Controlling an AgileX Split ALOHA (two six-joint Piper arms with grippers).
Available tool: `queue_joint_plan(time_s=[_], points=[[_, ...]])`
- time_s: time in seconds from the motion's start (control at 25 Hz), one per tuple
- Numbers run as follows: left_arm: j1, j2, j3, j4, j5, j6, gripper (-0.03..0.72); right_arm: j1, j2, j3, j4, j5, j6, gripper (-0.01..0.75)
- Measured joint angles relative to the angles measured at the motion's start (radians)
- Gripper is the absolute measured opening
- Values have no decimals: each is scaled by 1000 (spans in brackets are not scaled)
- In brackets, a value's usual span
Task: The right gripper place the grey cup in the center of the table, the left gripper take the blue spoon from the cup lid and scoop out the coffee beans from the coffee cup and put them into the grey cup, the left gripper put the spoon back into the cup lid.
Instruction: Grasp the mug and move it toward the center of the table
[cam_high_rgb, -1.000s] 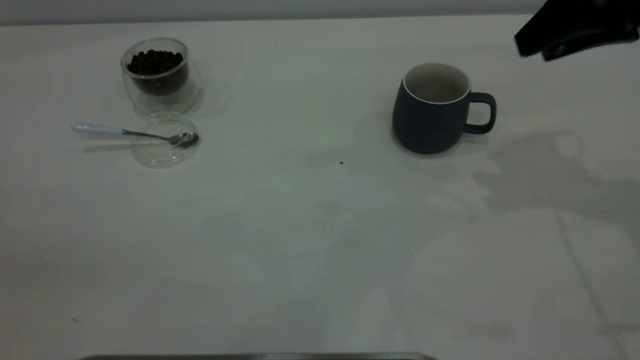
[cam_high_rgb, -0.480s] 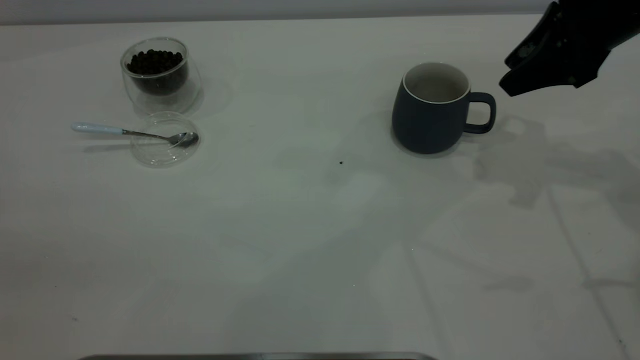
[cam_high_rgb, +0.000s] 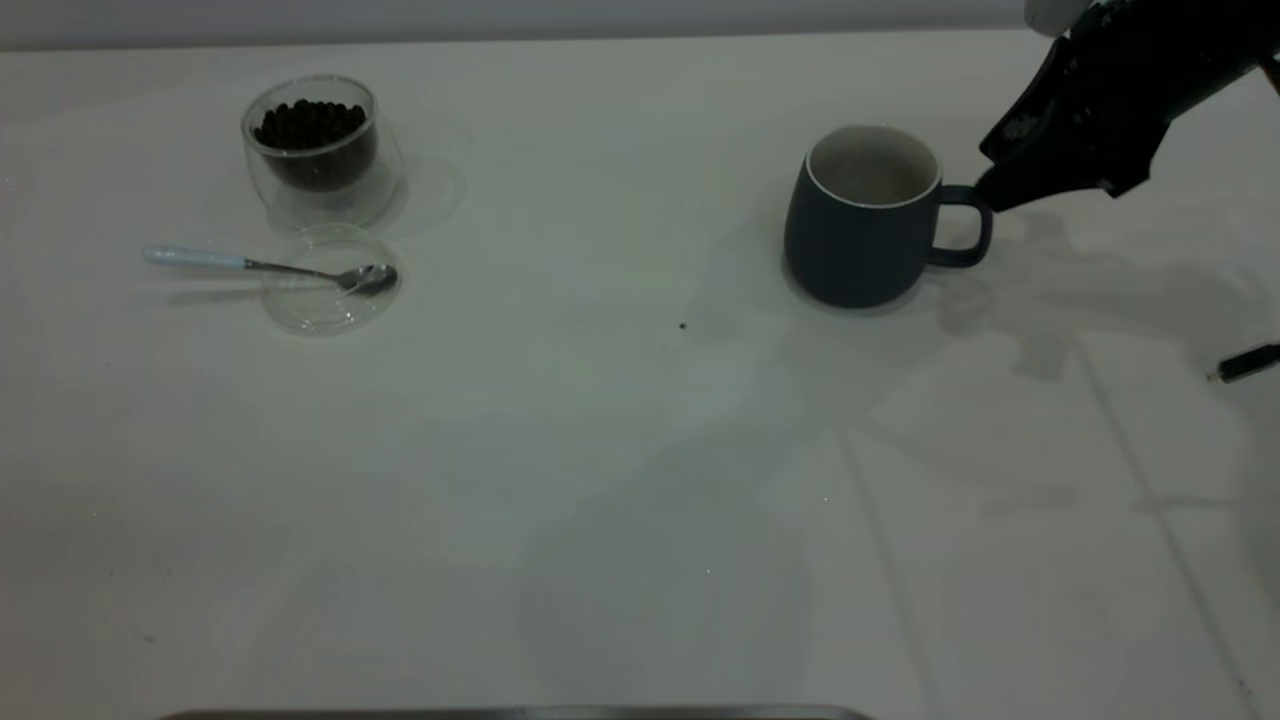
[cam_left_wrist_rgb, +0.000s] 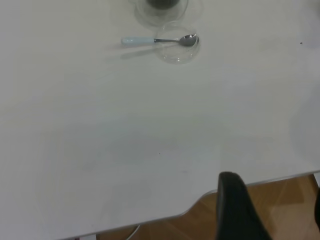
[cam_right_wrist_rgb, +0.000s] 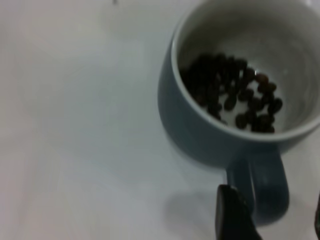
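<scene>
- The right hand hangs just by the handle of the grey cup, at the table's right.
- At far left, the coffee cup holds coffee beans.
- The blue spoon rests its bowl in the cup lid.

A wide bare stretch of table lies between the mug and the glass cup. Spoon and lid crowd just beside that glass. The right gripper seems to touch the mug's handle.
</scene>
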Motion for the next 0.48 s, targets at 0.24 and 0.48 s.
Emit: queue_joint_plan(time_s=[0.24,0.48], points=[[0,0,0,0,0,-1,445,22,18,-31,-101,26,0,364],[0,0,0,0,0,-1,445,39,33,-33,-101,-15,0,364]])
